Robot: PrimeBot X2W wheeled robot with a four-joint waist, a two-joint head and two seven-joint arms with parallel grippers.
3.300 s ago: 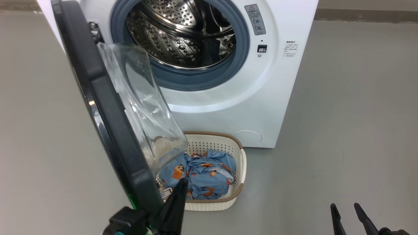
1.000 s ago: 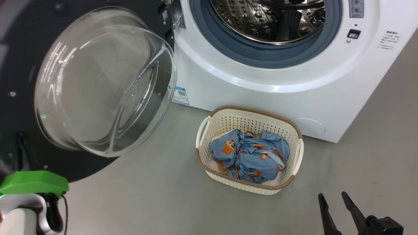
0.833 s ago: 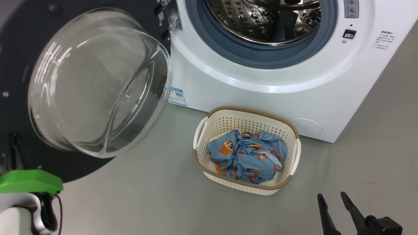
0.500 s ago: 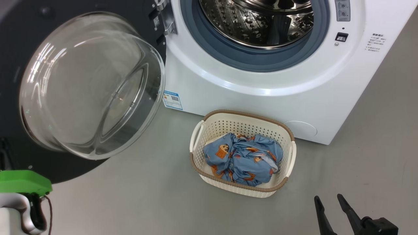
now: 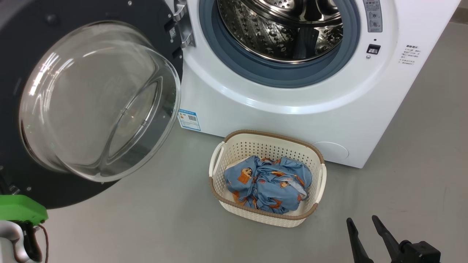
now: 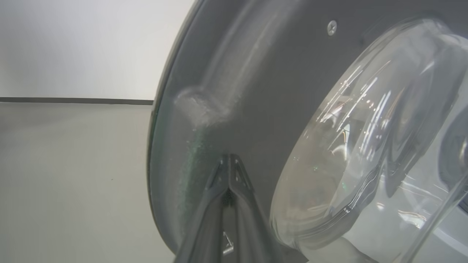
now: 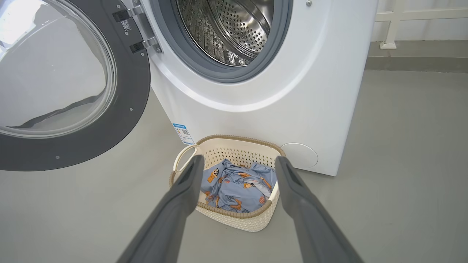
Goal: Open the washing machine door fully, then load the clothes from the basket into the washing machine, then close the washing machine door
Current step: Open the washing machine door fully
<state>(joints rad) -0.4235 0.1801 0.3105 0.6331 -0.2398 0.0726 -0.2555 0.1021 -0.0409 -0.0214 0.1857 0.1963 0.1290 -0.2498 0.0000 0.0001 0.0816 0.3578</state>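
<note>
The washing machine door [image 5: 95, 102], a black ring with a bulging glass bowl, stands swung far out to the left of the white washing machine [image 5: 292, 106]. The steel drum [image 5: 281, 25] is exposed. In front of the machine, the cream basket [image 5: 270, 136] sits on the floor holding the blue printed clothes [image 5: 268, 182]. My left gripper [image 6: 229, 157] is shut on nothing, its tips at the dark inner face of the door [image 6: 274, 73]. My right gripper [image 5: 362, 219] hangs open to the lower right of the basket. In the right wrist view this gripper [image 7: 238, 158] frames the clothes [image 7: 237, 186] from a distance.
My left arm's green cover [image 5: 22, 208] shows at the lower left under the door. Bare grey floor [image 5: 146, 226] lies around the basket. A blue label [image 5: 189, 119] marks the machine's lower corner. A white rail [image 7: 391, 29] stands by the far wall.
The door has gone from half open, edge-on with my left fingers at its rim, to swung wide. Over the last second the head camera shifted; my right gripper stays open.
</note>
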